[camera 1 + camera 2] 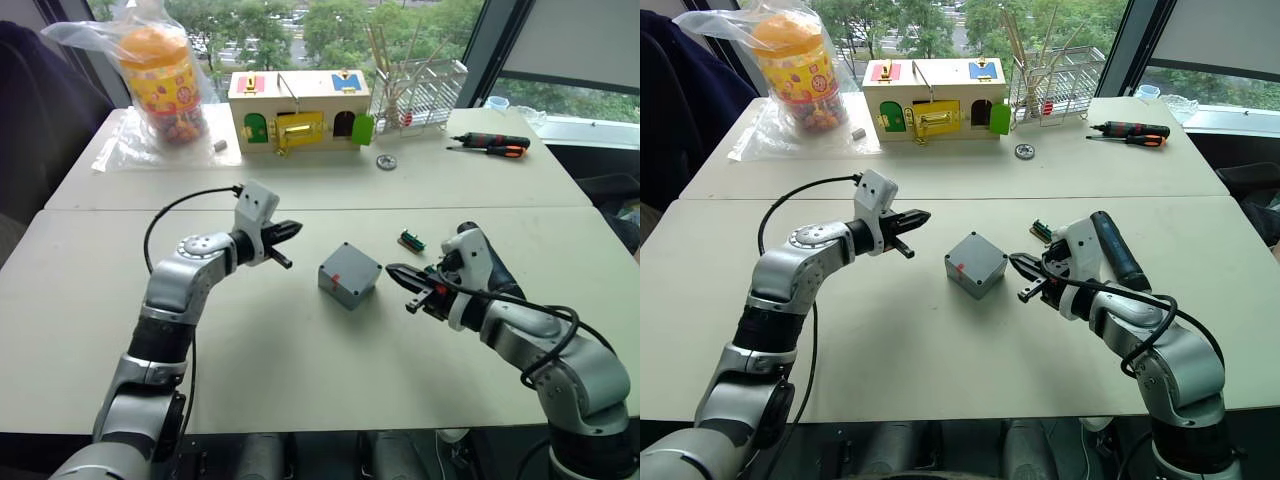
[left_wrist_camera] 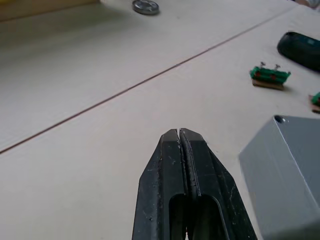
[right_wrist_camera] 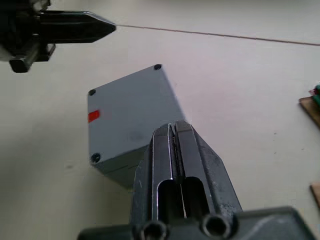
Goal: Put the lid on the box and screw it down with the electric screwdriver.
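Note:
The grey box (image 1: pixel 350 275) stands in the middle of the near table, with a red mark by one top edge. Its flat top face has screw holes at the corners, and a seam below it shows the lid (image 3: pixel 132 112) sitting on the box. The black electric screwdriver (image 1: pixel 1118 250) lies on the table just behind my right wrist. My right gripper (image 1: pixel 392 270) is shut and empty, its tip close to the box's right side. My left gripper (image 1: pixel 290 232) is shut and empty too, a short way left of the box and apart from it.
A small green terminal block (image 1: pixel 411 241) lies behind and right of the box. On the far table stand a wooden box with coloured doors (image 1: pixel 298 110), a bagged snack jar (image 1: pixel 160 80), a wire rack (image 1: pixel 420 95), a metal disc (image 1: pixel 387 161) and hand screwdrivers (image 1: pixel 495 145).

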Robot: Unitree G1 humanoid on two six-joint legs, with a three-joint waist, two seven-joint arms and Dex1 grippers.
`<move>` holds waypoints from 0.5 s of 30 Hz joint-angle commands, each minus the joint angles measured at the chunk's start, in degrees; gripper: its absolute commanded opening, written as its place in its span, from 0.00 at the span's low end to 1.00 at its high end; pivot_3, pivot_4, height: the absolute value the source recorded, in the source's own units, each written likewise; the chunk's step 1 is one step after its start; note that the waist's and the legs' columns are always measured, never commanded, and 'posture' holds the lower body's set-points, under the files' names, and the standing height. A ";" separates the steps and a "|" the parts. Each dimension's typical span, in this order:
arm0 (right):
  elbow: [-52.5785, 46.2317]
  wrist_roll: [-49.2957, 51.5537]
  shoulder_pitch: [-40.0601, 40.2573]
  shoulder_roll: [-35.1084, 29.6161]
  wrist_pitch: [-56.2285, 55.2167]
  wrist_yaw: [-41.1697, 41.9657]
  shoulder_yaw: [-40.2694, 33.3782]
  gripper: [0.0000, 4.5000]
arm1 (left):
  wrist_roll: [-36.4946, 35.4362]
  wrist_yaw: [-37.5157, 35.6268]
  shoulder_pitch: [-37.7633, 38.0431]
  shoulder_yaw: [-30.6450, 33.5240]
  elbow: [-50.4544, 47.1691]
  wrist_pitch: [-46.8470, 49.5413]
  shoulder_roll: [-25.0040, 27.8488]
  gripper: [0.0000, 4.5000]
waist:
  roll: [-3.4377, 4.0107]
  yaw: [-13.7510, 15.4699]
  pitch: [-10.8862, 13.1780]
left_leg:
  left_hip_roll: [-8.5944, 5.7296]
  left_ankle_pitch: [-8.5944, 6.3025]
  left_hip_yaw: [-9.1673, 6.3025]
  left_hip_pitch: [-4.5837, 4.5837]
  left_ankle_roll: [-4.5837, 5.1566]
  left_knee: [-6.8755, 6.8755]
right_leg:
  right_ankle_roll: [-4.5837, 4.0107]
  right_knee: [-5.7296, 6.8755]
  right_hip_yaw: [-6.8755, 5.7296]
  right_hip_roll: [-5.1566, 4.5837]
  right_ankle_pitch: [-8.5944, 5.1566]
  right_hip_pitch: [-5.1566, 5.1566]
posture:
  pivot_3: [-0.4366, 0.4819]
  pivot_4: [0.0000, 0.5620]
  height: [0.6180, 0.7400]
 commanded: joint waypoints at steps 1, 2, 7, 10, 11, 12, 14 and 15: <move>-1.18 0.77 -0.29 -1.08 2.71 -0.31 2.51 0.00 | -1.45 -1.93 1.02 -0.38 -1.44 0.77 -0.47 0.00 | 0.00 0.05 0.00 | 0.09 0.00 0.00 -0.01 0.00 0.00 | 0.00 0.00 0.01 -0.01 0.00 0.00 | 0.48 0.27 0.76; -0.99 0.23 -0.14 -1.31 2.93 -0.37 3.64 0.00 | -1.88 -2.49 1.52 -0.83 -2.06 1.55 -0.57 0.00 | 0.00 0.06 0.00 | 0.10 0.00 -0.01 -0.02 0.00 0.00 | 0.00 0.00 0.01 -0.01 0.00 -0.01 | 0.48 0.27 0.76; 0.50 -2.01 0.29 -2.02 2.60 -0.83 8.70 0.00 | -3.29 -6.63 5.73 -4.01 -9.17 3.99 1.91 0.00 | 0.00 0.01 0.00 | 0.10 0.00 0.00 -0.05 0.00 0.00 | 0.00 0.00 0.00 -0.03 0.00 -0.03 | 0.48 0.27 0.76; 2.49 -3.52 -0.78 -0.74 0.95 -1.83 10.09 0.00 | -4.38 -7.95 7.37 -4.76 -11.67 5.20 2.66 0.00 | 0.00 0.09 0.00 | 0.12 0.00 -0.01 -0.05 0.00 0.06 | 0.00 -0.02 0.00 -0.03 0.00 -0.04 | 0.48 0.27 0.76; 3.29 -4.07 -1.31 -0.20 -0.01 -2.11 10.22 0.00 | -4.71 -8.47 7.91 -5.18 -12.52 5.53 2.98 0.00 | 0.00 0.08 0.00 | 0.13 0.00 -0.01 -0.04 0.00 0.07 | 0.00 -0.03 0.01 -0.03 0.00 -0.04 | 0.48 0.27 0.76; 3.86 -4.47 -1.76 0.27 -0.67 -2.33 10.25 0.00 | -5.06 -8.93 8.32 -5.43 -13.29 5.91 3.25 0.00 | 0.00 0.06 0.00 | 0.13 0.00 -0.01 -0.04 0.00 0.07 | 0.00 -0.02 0.01 -0.03 0.00 -0.04 | 0.48 0.27 0.76; 4.69 -5.20 -2.36 0.37 -2.10 -1.92 10.52 0.00 | -5.60 -9.69 9.05 -5.99 -14.79 6.35 3.59 0.00 | 0.00 0.10 0.00 | 0.13 0.00 -0.01 -0.05 0.00 0.07 | 0.00 -0.02 0.01 -0.03 0.00 -0.05 | 0.48 0.27 0.76; 5.07 -5.59 -2.54 0.24 -2.51 -1.76 10.68 0.00 | -5.98 -10.05 9.30 -6.21 -15.40 6.66 3.69 0.00 | 0.00 0.08 0.00 | 0.13 0.00 -0.01 -0.05 0.00 0.06 | 0.00 -0.02 0.01 -0.03 0.00 -0.05 | 0.48 0.27 0.76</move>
